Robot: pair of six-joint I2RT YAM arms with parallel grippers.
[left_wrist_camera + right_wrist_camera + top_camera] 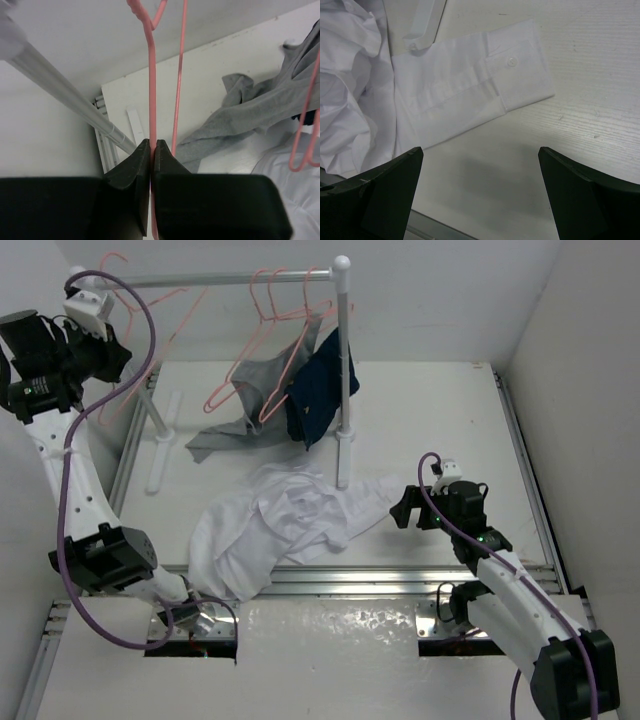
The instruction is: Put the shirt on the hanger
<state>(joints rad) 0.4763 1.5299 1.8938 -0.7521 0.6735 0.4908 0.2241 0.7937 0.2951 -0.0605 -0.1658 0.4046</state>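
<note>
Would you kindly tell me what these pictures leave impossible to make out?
Left wrist view: the thin salmon-pink wire hanger runs off the top edge, and its lower part is hidden by the shut left tool.
Right wrist view: the large wrinkled white shirt is cut off by the left edge, the open right tool by the bottom edge.

Looks like a robotics lab cell. Boxed in by plain white wall panels (580,330) around a white tabletop (450,420), edged with silver aluminium rails (330,582) nearside of the right claw (401,508), with a white plastic-pipe garment rack (343,360) beyond it.
</note>
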